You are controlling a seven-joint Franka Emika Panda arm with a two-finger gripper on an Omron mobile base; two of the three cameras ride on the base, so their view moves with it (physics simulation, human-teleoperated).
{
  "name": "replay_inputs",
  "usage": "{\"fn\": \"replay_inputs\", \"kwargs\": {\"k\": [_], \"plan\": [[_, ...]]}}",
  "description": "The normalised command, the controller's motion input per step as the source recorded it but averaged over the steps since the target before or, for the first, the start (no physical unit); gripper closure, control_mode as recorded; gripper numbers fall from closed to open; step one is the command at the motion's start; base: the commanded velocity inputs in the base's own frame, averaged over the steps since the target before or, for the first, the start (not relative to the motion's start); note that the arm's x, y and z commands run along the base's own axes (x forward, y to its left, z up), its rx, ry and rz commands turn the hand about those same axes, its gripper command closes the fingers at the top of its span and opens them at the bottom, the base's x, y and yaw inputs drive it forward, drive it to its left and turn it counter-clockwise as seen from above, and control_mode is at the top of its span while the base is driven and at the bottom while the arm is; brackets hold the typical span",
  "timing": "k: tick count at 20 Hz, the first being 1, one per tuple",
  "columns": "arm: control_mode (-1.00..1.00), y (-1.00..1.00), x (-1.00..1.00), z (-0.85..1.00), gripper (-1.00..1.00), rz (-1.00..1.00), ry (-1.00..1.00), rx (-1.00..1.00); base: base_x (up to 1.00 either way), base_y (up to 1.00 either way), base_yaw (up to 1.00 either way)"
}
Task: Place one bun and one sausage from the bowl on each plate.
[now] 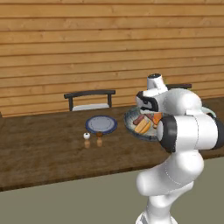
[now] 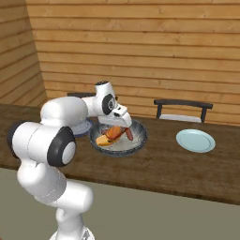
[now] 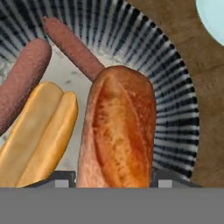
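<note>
Jaws of the gripper are seen at the bottom of the hand view, set one on each side of a browned crusty bun; whether they press it cannot be told. The bun lies in the streaked bowl, with a paler split bun at lower left and two sausages toward the upper left. In the left base view the bowl is found right of centre on the wooden worktop, partly hidden by the arm, with the blue-rimmed plate just left of it. In the right base view the pale plate is shown at centre right, well apart from the bowl.
</note>
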Motion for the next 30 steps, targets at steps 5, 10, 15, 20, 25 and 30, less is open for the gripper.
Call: {"fn": "replay_inputs", "kwargs": {"k": [5, 10, 15, 20, 25, 30], "plan": [[-1.0, 0.78, 0.12, 1.0, 1.0, 0.05, -0.26, 0.0, 0.0, 0.0, 0.0], [-1.0, 1.0, 0.17, 0.6, 1.0, 0.17, -0.21, 0.01, 0.0, 0.0, 0.0], [-1.0, 1.0, 0.45, -0.05, 1.0, 0.35, 0.0, 0.08, 0.0, 0.0, 0.0], [-1.0, 1.0, 0.96, 0.0, 1.0, 0.39, 0.18, 0.04, 0.0, 0.0, 0.0], [-1.0, 0.9, 0.38, -0.27, 1.0, 0.06, 0.34, -0.05, 0.0, 0.0, 0.0], [-1.0, 0.54, 0.01, -0.5, 1.0, 0.0, 0.19, -0.04, 0.0, 0.0, 0.0]]}}
